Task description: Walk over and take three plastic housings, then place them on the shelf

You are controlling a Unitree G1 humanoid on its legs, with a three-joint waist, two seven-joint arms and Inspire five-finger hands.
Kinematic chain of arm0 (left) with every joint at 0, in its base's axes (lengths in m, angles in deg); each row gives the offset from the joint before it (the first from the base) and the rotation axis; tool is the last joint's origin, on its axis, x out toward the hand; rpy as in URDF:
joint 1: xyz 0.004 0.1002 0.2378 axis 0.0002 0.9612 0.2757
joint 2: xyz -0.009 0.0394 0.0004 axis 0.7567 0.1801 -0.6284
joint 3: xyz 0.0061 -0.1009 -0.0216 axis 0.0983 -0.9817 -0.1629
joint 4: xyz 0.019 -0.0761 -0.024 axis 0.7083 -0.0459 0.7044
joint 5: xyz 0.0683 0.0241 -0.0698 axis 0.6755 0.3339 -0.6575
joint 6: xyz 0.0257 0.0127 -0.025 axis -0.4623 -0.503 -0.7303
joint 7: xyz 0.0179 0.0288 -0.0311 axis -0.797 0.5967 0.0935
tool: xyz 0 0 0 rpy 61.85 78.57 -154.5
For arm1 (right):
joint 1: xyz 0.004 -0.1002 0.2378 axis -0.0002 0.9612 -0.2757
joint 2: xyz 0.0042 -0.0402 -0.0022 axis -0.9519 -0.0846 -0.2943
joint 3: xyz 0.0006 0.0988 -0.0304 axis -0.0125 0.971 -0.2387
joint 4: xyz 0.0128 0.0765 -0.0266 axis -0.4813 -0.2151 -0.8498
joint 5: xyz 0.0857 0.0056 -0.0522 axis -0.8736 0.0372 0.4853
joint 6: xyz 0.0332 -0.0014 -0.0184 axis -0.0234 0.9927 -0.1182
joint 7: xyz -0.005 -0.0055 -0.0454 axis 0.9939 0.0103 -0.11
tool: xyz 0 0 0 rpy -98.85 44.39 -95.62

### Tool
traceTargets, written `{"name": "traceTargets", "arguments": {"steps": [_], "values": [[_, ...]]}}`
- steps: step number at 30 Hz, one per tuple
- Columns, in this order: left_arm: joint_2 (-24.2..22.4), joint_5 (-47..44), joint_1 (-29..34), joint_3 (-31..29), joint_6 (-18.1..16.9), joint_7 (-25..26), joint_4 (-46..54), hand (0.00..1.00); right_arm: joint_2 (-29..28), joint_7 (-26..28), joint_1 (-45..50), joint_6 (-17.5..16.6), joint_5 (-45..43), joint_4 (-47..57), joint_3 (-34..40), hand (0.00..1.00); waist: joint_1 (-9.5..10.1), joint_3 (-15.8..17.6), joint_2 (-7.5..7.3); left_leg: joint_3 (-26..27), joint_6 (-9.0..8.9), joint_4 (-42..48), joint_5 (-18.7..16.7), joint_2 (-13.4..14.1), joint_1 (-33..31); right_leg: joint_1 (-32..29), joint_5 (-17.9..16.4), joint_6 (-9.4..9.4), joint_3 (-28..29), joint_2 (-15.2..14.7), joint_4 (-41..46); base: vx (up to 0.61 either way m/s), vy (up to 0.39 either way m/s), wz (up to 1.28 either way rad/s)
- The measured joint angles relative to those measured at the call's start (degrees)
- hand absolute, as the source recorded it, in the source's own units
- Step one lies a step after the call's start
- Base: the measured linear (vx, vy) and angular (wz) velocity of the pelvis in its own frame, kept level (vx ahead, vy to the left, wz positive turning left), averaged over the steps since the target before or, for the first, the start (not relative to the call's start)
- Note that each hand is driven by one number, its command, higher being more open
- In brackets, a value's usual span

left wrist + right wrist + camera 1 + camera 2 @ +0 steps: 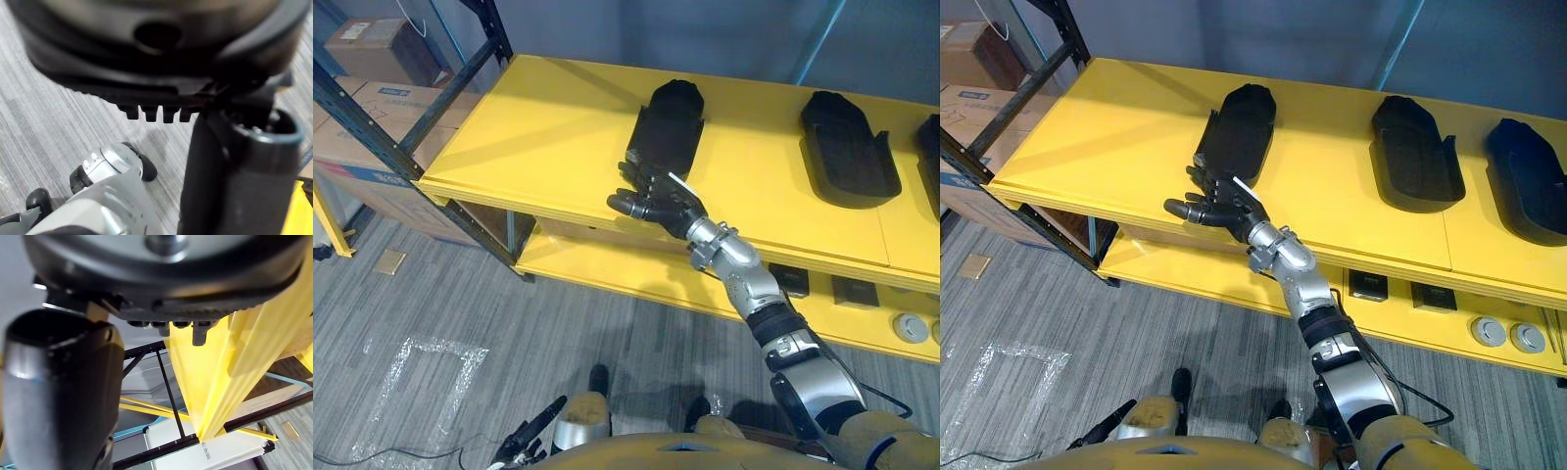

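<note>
Apparently the placing step is at its end: 3 black housings lie on the top board of the yellow shelf (538,127). Low at the left, the left hand (527,438) hangs over the floor (431,294), fingers straight and empty. Next along, the left housing (671,122) has its near end by the right hand (658,203), whose fingers are spread loose and grip nothing; I cannot tell if they touch. The middle housing (847,147) and right housing (1528,181) lie well apart beyond. The next move likely calls for drawing that hand clear without nudging the housing.
</note>
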Motion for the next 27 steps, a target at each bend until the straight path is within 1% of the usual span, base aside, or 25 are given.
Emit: {"name": "traceTargets", "arguments": {"steps": [11, 13, 14, 18, 19, 20, 24, 27], "values": [[-0.9, 0.0, 0.3, 0.4, 0.0, -0.3, 0.0, 1.0, -0.6, -1.7, -2.1, -0.8, 0.2, -2.3, 0.2, 1.0, 0.47, 0.0, 1.57, -0.5, -0.12, -1.2, 0.9, 0.0, 0.4, 0.4, 0.1, 0.13, -0.8, 0.0, 0.1, 0.0, -0.002, 0.02], [-1.0, 0.0, 0.4, 0.4, 0.0, -0.3, 0.0, 1.0, -0.6, -1.8, -2.5, -1.6, 0.2, -2.6, 0.2, 1.0, 0.59, 0.0, 1.57, -0.5, -0.12, -1.3, 0.9, 0.0, 0.7, 0.7, 0.1, 0.13, -0.8, -0.1, 0.0, 0.0, 0.0, 0.0], [-1.0, 0.0, 0.4, 0.6, 0.0, -0.4, 0.0, 1.0, -0.5, -4.1, -3.7, -4.0, 6.8, -4.3, 0.2, 1.0, 0.61, 0.0, 1.58, -0.5, -0.12, -1.4, 0.9, 0.0, 0.7, 0.7, 0.1, 0.14, -0.8, -0.1, 0.0, 0.0, 0.0, 0.0], [-1.0, 0.0, 0.4, 0.7, 0.0, -0.4, 0.0, 1.0, -0.5, -4.2, -4.3, -4.1, 6.8, -4.9, 0.2, 1.0, 0.56, 0.0, 1.6, -0.5, -0.12, -1.4, 0.9, 0.0, 0.7, 0.7, 0.1, 0.14, -0.8, -0.1, 0.0, -0.01, -0.003, 0.0], [-1.0, -0.1, 0.4, 0.9, 0.0, -0.4, 0.1, 1.0, 0.8, -6.2, -8.1, -5.3, 6.9, -8.7, 0.3, 1.0, 0.9, 0.1, 1.73, -0.5, -0.12, -1.4, 0.9, -0.1, 0.7, 0.2, 0.1, 0.15, -0.8, -0.1, 0.1, -0.04, -0.012, -0.01], [-1.0, -0.1, 0.4, 0.9, 0.0, -0.4, 0.1, 1.0, 0.9, -6.7, -8.6, -5.5, 6.9, -8.9, 0.3, 1.0, 0.83, 0.2, 1.85, -0.5, -0.11, -1.4, 0.9, -0.1, 0.7, 0.2, 0.1, 0.15, -0.8, -0.1, 0.1, 0.0, 0.0, 0.0], [-1.0, -0.1, 0.4, 1.2, 0.0, -0.4, 0.1, 1.0, 1.7, -6.7, -9.3, -5.6, 6.9, -9.2, 0.3, 1.0, 0.82, 0.3, 2.0, -0.5, -0.11, -1.4, 0.9, -0.1, 0.6, 0.2, 0.1, 0.15, -0.8, -0.1, 0.1, 0.0, 0.0, 0.0], [-1.0, -0.2, 0.4, 2.1, -0.2, -0.4, 0.2, 1.0, 2.3, -7.3, -10.7, -6.5, 7.0, -11.9, 0.3, 1.0, 0.94, 0.6, 2.22, -0.5, -0.11, -1.4, 0.9, -0.2, 0.6, 0.2, 0.1, 0.15, -0.9, -0.2, 0.1, 0.0, 0.0, 0.0]]}}
